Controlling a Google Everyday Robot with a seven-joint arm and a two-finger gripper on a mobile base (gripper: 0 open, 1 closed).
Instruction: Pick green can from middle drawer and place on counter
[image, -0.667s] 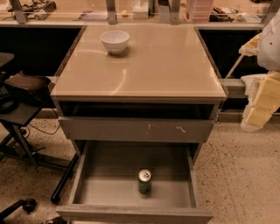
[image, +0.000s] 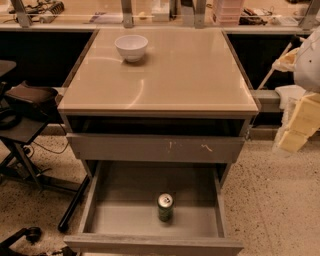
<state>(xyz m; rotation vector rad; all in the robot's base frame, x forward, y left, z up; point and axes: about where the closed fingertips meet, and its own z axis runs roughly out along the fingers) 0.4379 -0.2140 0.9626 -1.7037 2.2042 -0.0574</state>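
Observation:
The green can (image: 165, 207) stands upright on the grey floor of the middle drawer (image: 125, 220), near its centre front. The drawer is pulled wide open at the bottom of the view. The glossy beige counter (image: 170, 80) tops the grey cabinet above it. My gripper (image: 299, 124), pale yellow below a white arm, hangs at the right edge of the view. It is beside the cabinet above counter height, well away from the can, and holds nothing that I can see.
A white bowl (image: 131, 47) sits at the counter's back left. A scratched grey drawer front (image: 155, 148) lies between counter and open drawer. A cluttered ledge with metal posts (image: 150, 15) runs behind. A dark chair (image: 25, 100) and black legs stand left.

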